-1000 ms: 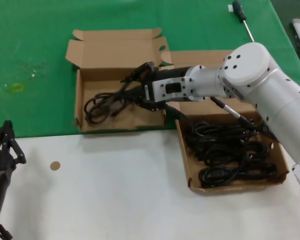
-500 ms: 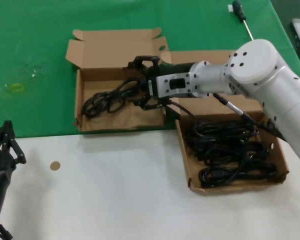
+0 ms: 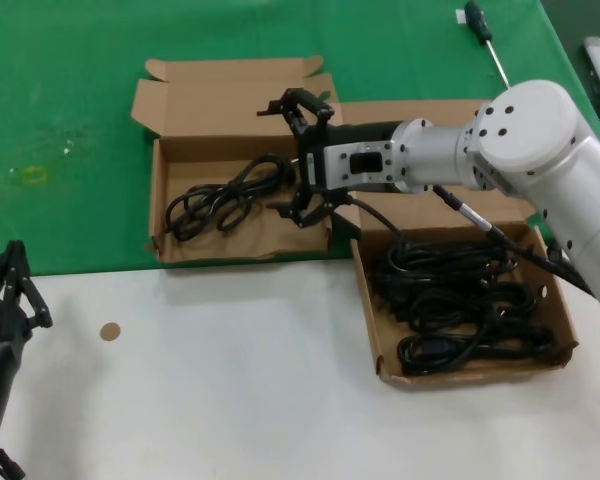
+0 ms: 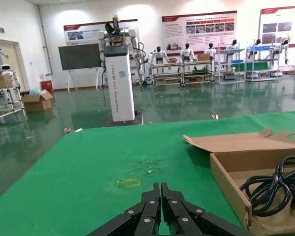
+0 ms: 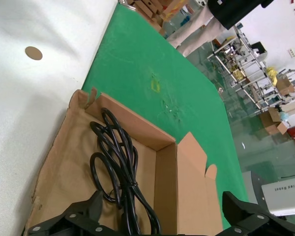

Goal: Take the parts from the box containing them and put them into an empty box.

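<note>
The left box (image 3: 170, 150), with a ragged low front wall and a tabbed lid, holds one looped black cord (image 3: 225, 195) lying flat. My right gripper (image 3: 297, 158) is open and empty at that box's right end, just beside the cord's near end, its fingers spread wide. In the right wrist view the cord (image 5: 113, 162) lies on the box floor (image 5: 64, 167) in front of the open gripper (image 5: 162, 223). The straight-walled right box (image 3: 372, 320) holds several cord bundles (image 3: 460, 300). My left gripper (image 3: 10, 290) is parked at the near left, shut (image 4: 161, 191).
A screwdriver (image 3: 485, 35) lies on the green cloth (image 3: 70, 90) at the far right. A small brown disc (image 3: 110, 331) lies on the white table (image 3: 230, 380). The left wrist view shows the left box's wall (image 4: 228, 174) and cord (image 4: 273, 187).
My right gripper has opened and let go of the cord, which now lies in the left box. The gripper has drawn back slightly to the right. The left arm has not moved.
</note>
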You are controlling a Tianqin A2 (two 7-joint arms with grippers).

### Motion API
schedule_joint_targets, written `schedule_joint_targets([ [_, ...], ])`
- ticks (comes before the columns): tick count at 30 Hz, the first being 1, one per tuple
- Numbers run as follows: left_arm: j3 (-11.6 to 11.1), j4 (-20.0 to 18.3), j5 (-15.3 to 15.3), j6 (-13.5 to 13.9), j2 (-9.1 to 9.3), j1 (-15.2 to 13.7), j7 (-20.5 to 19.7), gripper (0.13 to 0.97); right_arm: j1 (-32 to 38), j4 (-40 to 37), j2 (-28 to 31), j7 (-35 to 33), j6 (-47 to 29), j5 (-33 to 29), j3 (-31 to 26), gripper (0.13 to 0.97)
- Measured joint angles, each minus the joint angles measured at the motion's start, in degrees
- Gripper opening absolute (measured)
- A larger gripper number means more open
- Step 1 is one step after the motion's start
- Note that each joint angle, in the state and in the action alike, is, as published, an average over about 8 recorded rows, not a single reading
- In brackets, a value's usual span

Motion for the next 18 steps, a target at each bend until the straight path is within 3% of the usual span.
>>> schedule_joint_targets([
  [8,0.0,0.0,0.0,0.0,0.0,0.0,0.0,0.185,-1.51,1.2,0.1,0.8,1.06,0.56,0.71,0.88],
  [12,0.0,0.0,0.0,0.0,0.0,0.0,0.0,0.204,-3.88,3.07,0.24,2.09,2.75,1.45,1.84,0.908],
  [18,0.0,0.0,-0.01,0.0,0.0,0.0,0.0,0.297,-8.34,6.59,0.51,4.53,5.94,3.11,3.95,0.955],
])
